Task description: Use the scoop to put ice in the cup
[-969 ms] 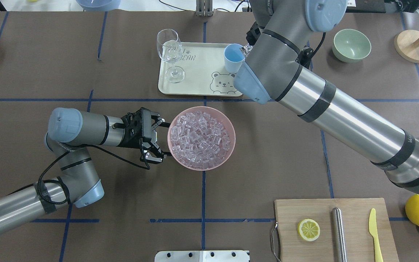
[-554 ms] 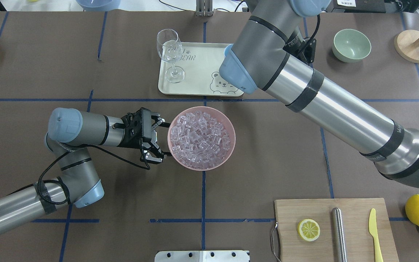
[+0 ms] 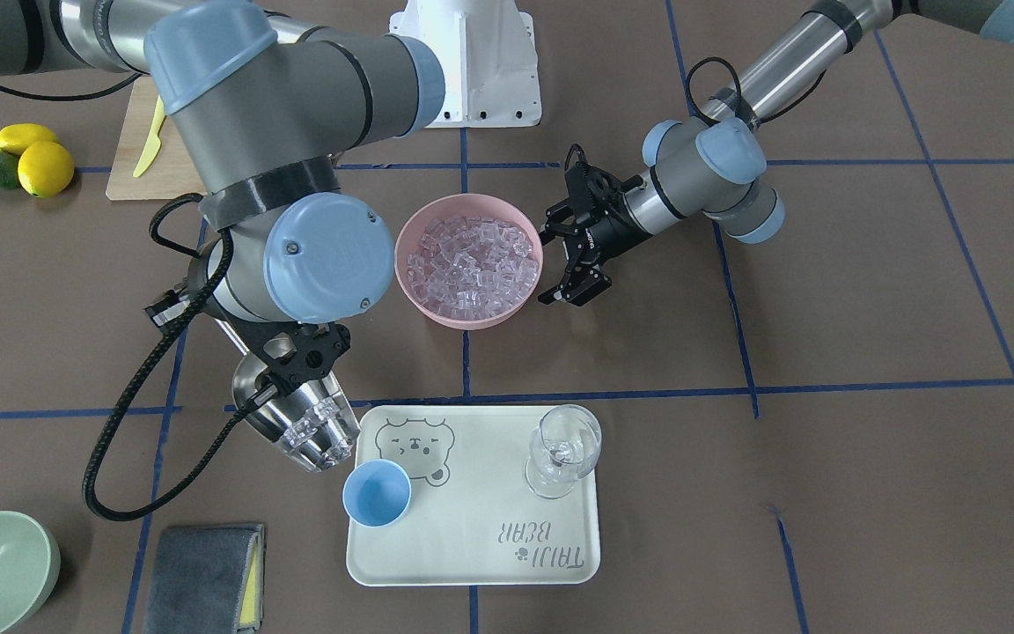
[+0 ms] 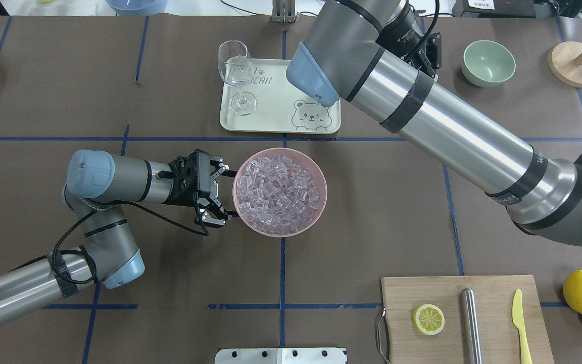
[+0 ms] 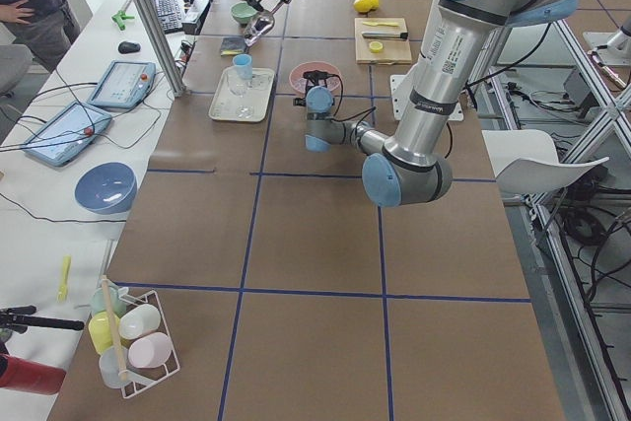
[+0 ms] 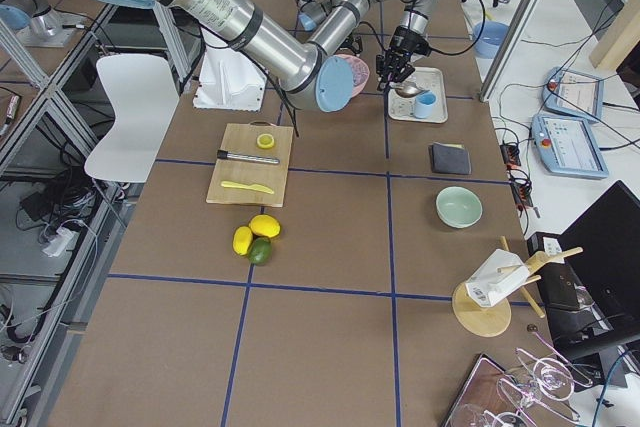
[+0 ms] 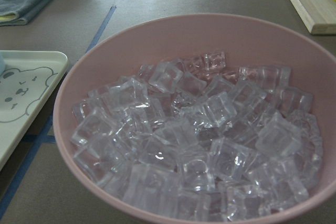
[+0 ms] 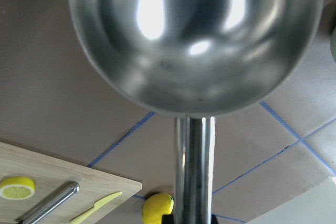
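Observation:
My right gripper (image 3: 291, 365) is shut on the thin handle of the steel scoop (image 3: 300, 427). The scoop hangs tilted just beside the tray's corner, with a few ice cubes (image 3: 315, 438) at its open mouth. The wrist view shows the scoop's shiny underside (image 8: 194, 40). The light-blue cup (image 3: 376, 493) stands upright on the cream tray (image 3: 472, 537), just past the scoop's mouth; its inside looks bare. Overhead, my right arm hides the cup. More ice (image 4: 278, 189) fills the pink bowl (image 4: 325, 194). My left gripper (image 4: 229, 194) stands open at the bowl's rim, holding nothing.
A clear wine glass (image 4: 235, 71) stands on the tray's other end. A pale green bowl (image 4: 488, 63) and a grey cloth (image 3: 203, 563) lie beyond the scoop. A cutting board (image 4: 493, 303) carries a lemon slice, a steel cylinder and a yellow knife. Lemons (image 4: 581, 293) lie beside it.
My right arm has risen a little, and in the overhead view its wrist now covers the cup. The left arm and the pink bowl have not moved.

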`<action>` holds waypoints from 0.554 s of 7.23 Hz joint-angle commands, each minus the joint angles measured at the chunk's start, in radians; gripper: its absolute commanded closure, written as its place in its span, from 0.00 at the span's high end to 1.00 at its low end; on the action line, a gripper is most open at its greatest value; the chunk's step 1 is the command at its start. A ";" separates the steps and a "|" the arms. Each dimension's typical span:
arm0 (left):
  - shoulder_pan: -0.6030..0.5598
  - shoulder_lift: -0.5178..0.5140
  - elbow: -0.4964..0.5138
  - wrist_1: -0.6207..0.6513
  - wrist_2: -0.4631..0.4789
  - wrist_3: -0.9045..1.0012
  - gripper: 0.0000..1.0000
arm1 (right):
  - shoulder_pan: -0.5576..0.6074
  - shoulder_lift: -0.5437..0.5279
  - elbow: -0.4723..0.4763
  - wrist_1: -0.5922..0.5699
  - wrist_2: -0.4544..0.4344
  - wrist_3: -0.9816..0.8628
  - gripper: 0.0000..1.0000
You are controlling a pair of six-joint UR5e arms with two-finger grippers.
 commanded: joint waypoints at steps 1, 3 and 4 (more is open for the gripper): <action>-0.001 0.000 0.000 0.000 0.000 0.000 1.00 | 0.033 0.043 -0.046 -0.025 -0.006 -0.054 0.00; -0.001 0.000 0.000 0.000 0.000 0.000 1.00 | 0.032 0.081 -0.103 -0.028 -0.015 -0.068 0.00; 0.000 0.000 0.000 0.000 0.000 0.000 1.00 | 0.032 0.083 -0.113 -0.034 -0.041 -0.112 0.00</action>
